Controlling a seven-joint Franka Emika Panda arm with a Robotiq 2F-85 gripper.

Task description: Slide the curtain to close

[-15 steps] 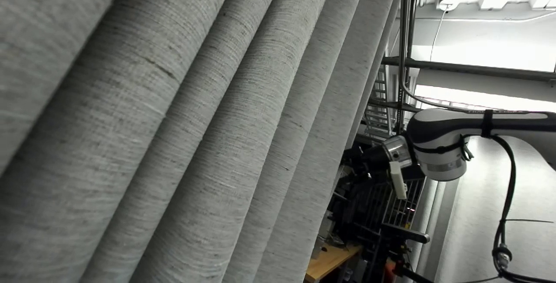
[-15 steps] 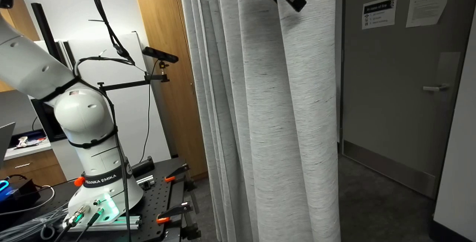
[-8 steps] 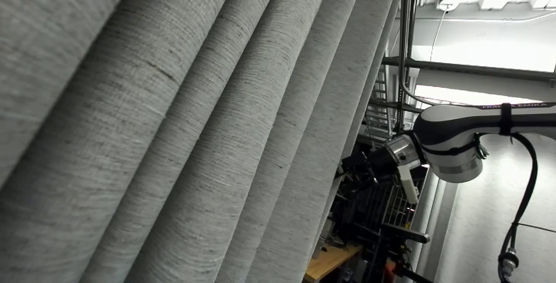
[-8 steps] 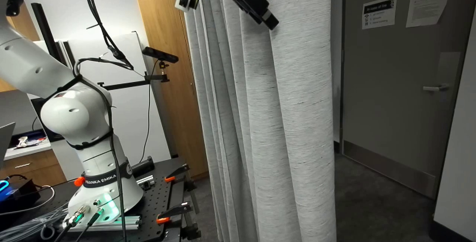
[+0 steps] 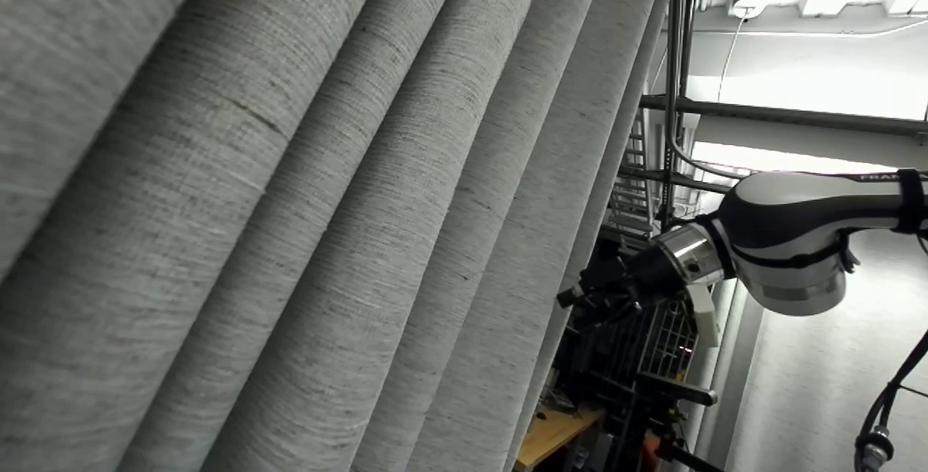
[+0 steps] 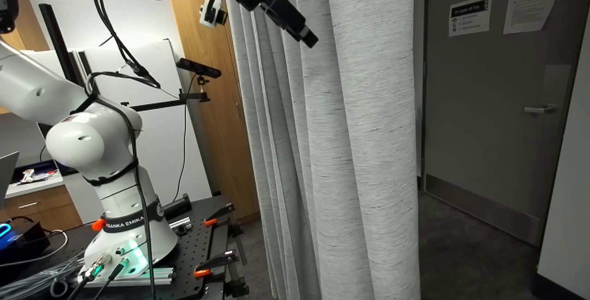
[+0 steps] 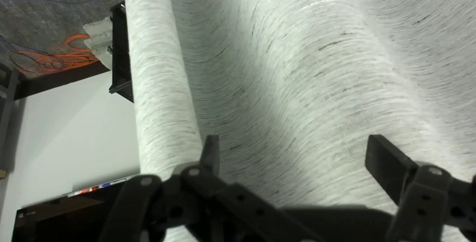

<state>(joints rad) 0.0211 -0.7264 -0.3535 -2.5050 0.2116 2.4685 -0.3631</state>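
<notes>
The large light-grey pleated curtain (image 5: 428, 189) fills most of an exterior view. It also hangs in folds down the middle of an exterior view (image 6: 364, 120), with the door beyond its right edge. In the wrist view the curtain (image 7: 316, 63) spreads behind the fingers, with one narrow fold edge at the left. My gripper (image 7: 293, 139) is open, its fingers wide apart with nothing clamped between them. In the exterior views the gripper (image 6: 309, 38) is in front of the upper curtain, and its fingertips (image 5: 568, 297) overlap the curtain's edge. Whether they touch the cloth I cannot tell.
A grey door (image 6: 488, 120) stands to the right of the curtain. A wooden cabinet (image 6: 221, 120) and a camera on a bracket (image 6: 198, 67) are to its left. Orange cables (image 7: 63, 60) lie on the floor. A dark screen (image 7: 55, 214) is at lower left.
The arm and open gripper have drawn back, moving left and down in an exterior view along the curtain. The curtain's free edge swayed slightly left and then partly back.
</notes>
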